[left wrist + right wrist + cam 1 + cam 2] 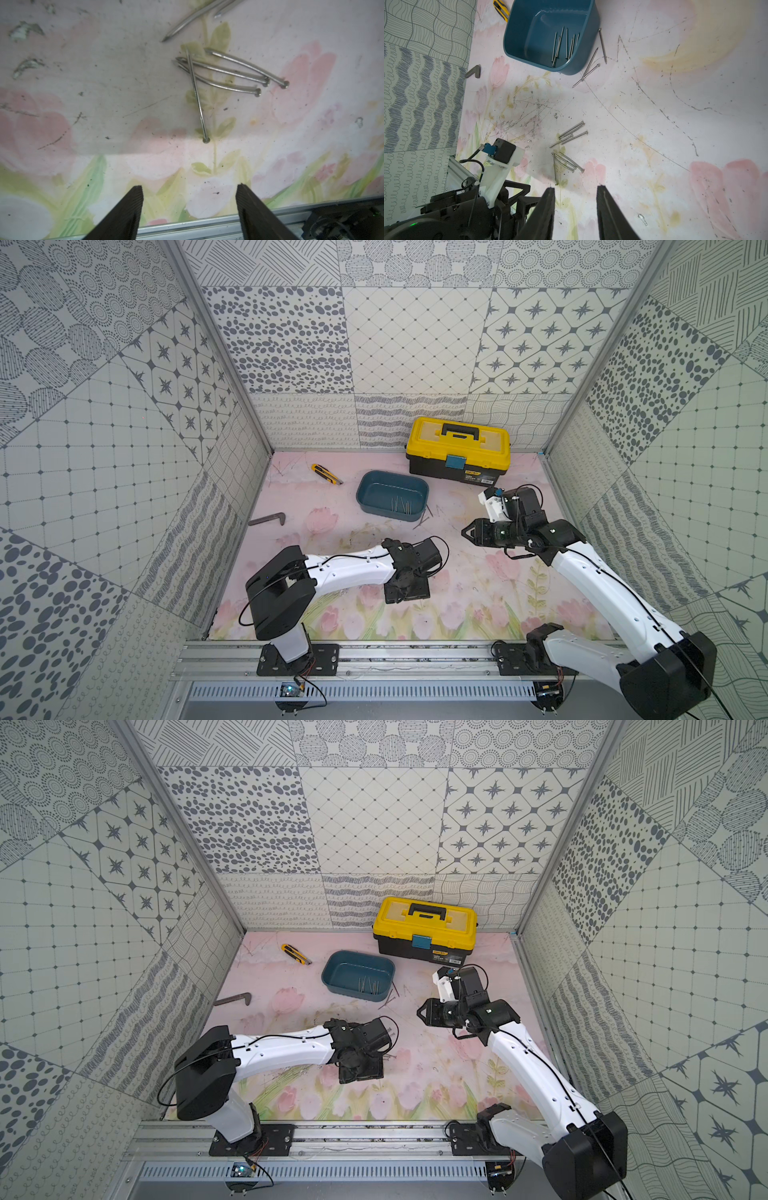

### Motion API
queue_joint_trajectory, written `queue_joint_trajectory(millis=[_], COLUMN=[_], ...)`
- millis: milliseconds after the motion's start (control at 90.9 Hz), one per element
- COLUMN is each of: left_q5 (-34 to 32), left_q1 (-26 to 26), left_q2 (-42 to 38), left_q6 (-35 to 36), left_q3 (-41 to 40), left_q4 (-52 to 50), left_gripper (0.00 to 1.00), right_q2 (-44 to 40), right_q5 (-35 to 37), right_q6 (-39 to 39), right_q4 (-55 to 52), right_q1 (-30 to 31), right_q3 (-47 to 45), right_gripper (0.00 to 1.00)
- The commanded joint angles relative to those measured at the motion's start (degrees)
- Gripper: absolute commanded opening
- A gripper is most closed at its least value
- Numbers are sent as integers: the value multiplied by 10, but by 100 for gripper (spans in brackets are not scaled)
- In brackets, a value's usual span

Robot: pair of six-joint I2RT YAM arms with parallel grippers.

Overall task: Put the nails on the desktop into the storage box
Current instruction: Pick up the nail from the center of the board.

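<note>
The small teal-blue plastic storage box (384, 515) sits toward the back of the pale pink, tulip-printed bench (469, 585), in front of a yellow-and-black toolbox (457, 452). Several thin grey metal nails (562, 45) lie on its floor, bunched at one end. Three more lie on the bench just beside the box's outer wall. Two loose bunches lie near the bench's middle, well apart from the box. The left gripper (189, 187) hangs over the bench with its black fingers spread and nothing between them. One bunch, a single nail crossing three others, lies just ahead of its tips, untouched. The right gripper (575, 187) is also parted and empty, above the bench. A yellow utility knife (326, 474) and a dark L-shaped metal bar (268, 519) lie left of the box.
</note>
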Motion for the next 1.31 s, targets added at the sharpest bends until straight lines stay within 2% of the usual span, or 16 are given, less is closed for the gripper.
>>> queue_joint_trajectory(millis=[0,297,627,759,913,1299], left_q5=[-30,-23,-13,-15,-14,12], left_q1=[-7,3,35,40,54,67], left_q2=[34,72,99,109,121,148], left_q6=[-78,-120,-112,-106,-90,-42], left_q3=[24,15,30,32,27,23], left_q4=[-36,4,34,28,33,39], left_gripper=[75,65,62,57,36,1], right_q2=[-13,-20,-15,-14,-16,-22], right_q5=[-10,-16,-30,-28,-30,-34], right_q6=[-2,2,14,12,15,25], right_q4=[19,20,24,23,23,24], right_q1=[5,11,32,35,35,35], right_q3=[-6,-13,-13,-8,-9,1], right_gripper=[39,40,41,42,42,44])
